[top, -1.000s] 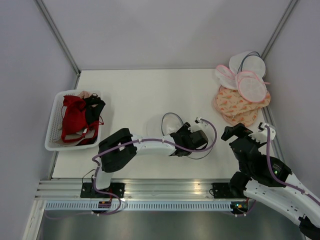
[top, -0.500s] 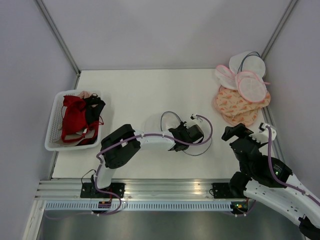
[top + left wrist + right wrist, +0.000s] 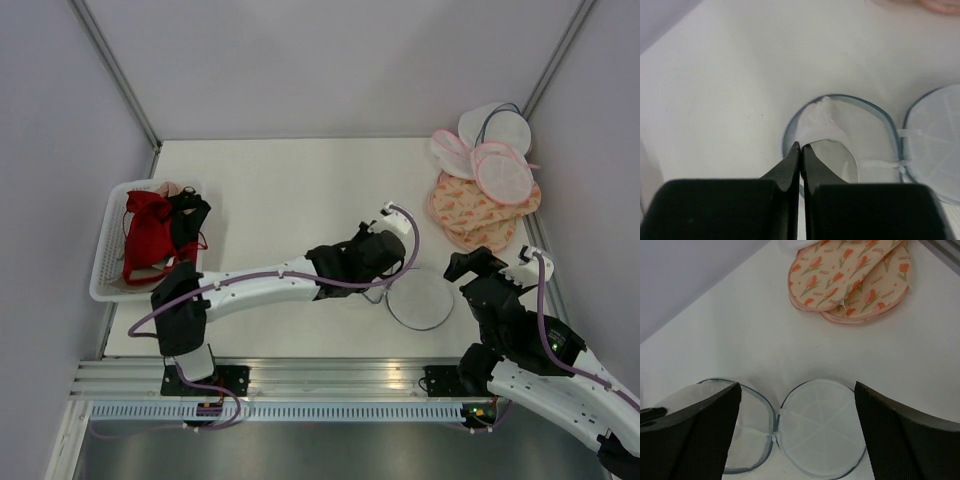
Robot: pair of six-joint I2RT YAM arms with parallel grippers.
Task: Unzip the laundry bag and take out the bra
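white tabletop [image 3: 280, 190], pale grey walls [image 3: 330, 60], laundry bag [image 3: 420, 298] lying open

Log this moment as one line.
laundry bag: unzipped, halves flat | left gripper: shut, tips at white fabric inside | right gripper: open, holding nothing
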